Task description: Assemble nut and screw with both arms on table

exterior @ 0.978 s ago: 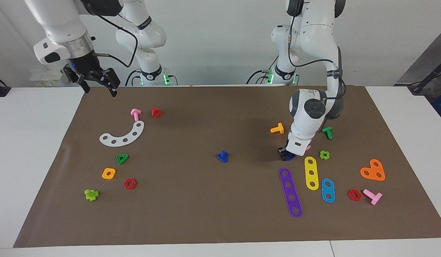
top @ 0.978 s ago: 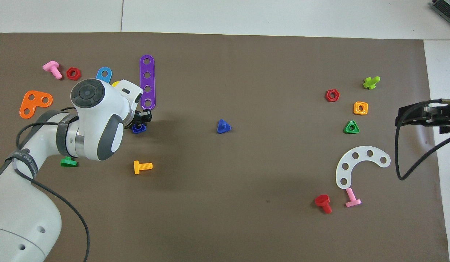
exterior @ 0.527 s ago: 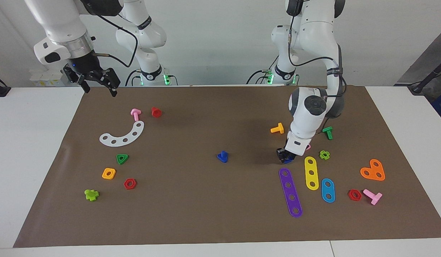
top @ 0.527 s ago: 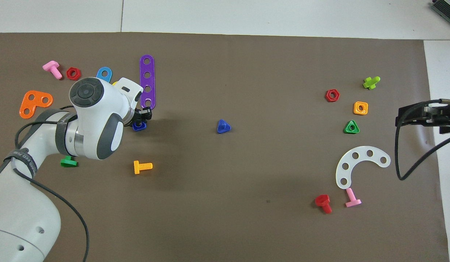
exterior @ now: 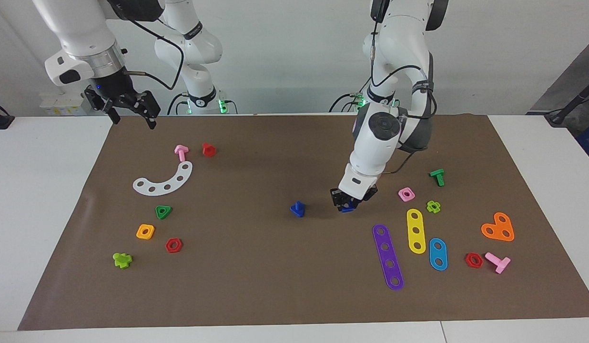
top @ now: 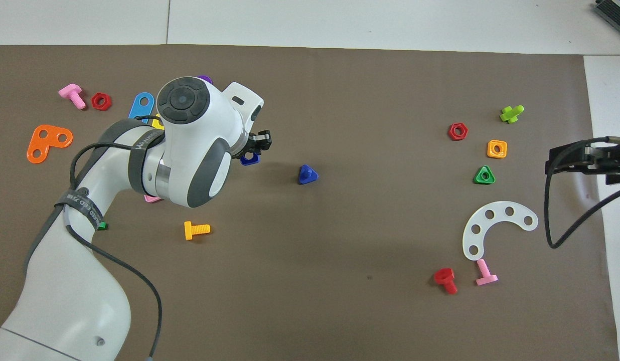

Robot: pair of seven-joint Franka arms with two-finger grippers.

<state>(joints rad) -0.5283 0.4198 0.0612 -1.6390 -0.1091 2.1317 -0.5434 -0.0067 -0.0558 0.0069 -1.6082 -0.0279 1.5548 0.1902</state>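
Note:
My left gripper (exterior: 347,206) (top: 255,150) is shut on the dark-blue nut (exterior: 348,208) (top: 249,159) and holds it low over the brown mat (exterior: 256,286), a short way from the screw toward the left arm's end. The dark-blue screw (exterior: 298,208) (top: 307,174) stands on its triangular head near the mat's middle, shaft up. My right gripper (exterior: 135,123) (top: 566,160) hangs open and empty over the mat's edge at the right arm's end, and that arm waits.
A pink square nut (exterior: 406,194), purple strip (exterior: 388,257) and yellow strip (exterior: 416,230) lie near the left arm's end. An orange screw (top: 196,229) lies nearer the robots. A white arc (exterior: 164,180), green triangular nut (exterior: 163,211) and red screw (exterior: 208,149) lie toward the right arm's end.
My left arm has lifted the blue nut off the mat beside the purple strip and carried it toward the screw, uncovering the pink nut. The right arm has not moved.

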